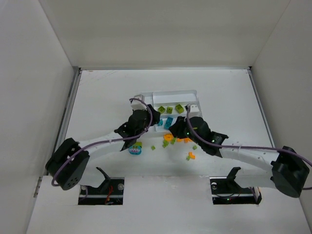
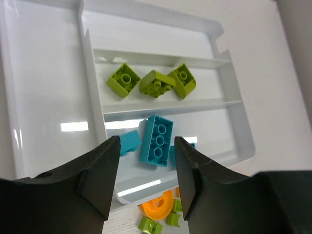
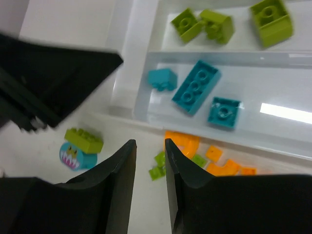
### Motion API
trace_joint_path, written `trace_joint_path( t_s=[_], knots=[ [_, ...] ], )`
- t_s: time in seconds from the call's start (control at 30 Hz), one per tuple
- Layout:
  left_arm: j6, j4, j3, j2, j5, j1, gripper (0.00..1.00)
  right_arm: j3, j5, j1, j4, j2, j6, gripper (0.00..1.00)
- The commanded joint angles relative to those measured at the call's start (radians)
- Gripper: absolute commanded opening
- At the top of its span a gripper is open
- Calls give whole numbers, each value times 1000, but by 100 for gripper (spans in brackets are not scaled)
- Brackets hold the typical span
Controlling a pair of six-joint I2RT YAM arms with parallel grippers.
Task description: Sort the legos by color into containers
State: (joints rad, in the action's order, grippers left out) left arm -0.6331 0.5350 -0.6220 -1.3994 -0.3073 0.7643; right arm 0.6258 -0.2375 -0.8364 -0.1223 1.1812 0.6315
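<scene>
The white tray [image 1: 187,94] lies mid-table. Its middle section holds three lime bricks [image 2: 157,84], also in the right wrist view [image 3: 217,24]. The section nearer me holds teal bricks: a long one [image 2: 157,139] and smaller ones [image 3: 224,112]. My left gripper [image 2: 146,165] is open and empty, hovering over the tray's left part, beside the teal bricks. My right gripper [image 3: 150,161] is narrowly open and empty, above small lime pieces [image 3: 158,165] on the table by the tray's near edge. An orange arch [image 3: 183,142] and orange pieces [image 3: 222,165] lie beside them.
A teal shark-face brick with a lime brick on top [image 3: 80,148] stands on the table left of the loose pieces, also in the top view [image 1: 135,148]. More orange and lime bits [image 1: 190,156] lie nearer me. The two grippers are close together. White walls enclose the table.
</scene>
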Motion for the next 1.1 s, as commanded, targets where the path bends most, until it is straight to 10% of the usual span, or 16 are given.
trace_joint_path(
  t_s=[0.0, 0.27, 1.07],
  knots=[
    [-56, -32, 34, 129, 36, -58, 45, 5, 82, -110, -98, 58, -110, 40],
    [-172, -222, 142, 327, 100, -225, 44, 153, 161, -325, -187, 349, -217, 88],
    [-209, -595, 314, 674, 218, -490, 60, 500, 138, -349, -57, 738, -500, 100]
  ],
)
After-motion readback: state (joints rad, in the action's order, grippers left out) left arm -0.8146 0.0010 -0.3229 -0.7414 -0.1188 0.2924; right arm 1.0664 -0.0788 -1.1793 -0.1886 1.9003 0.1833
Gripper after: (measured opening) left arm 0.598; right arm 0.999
